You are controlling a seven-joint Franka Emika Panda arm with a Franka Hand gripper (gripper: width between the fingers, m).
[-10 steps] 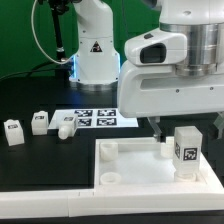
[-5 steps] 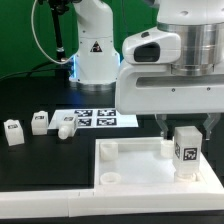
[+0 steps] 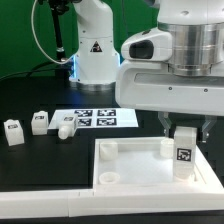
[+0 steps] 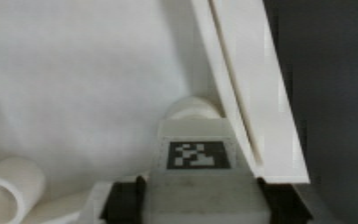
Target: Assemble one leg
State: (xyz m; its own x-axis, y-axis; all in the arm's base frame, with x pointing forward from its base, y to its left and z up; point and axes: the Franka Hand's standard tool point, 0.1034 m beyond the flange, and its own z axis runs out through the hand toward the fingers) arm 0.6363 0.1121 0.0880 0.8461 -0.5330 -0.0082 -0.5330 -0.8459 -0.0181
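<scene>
The gripper (image 3: 181, 133) comes straight down over the leg (image 3: 183, 158) with one dark finger (image 4: 130, 198) on each side of it — pinching the leg's upper end between them. The leg is a short white square-sectioned post, upright, with a black-and-white square tag on the face toward the exterior camera; in the wrist view the tag sits just ahead of the fingers. Its lower end stands inside the big white tray (image 3: 140, 177), close to the tray's raised rim on the exterior view's right. Away from the gripper, toward the exterior view's left, three more small white pieces (image 3: 38, 123) rest on the black table — well apart from the held one. The marker board (image 3: 98, 118) lies flat between them and the gripper.
</scene>
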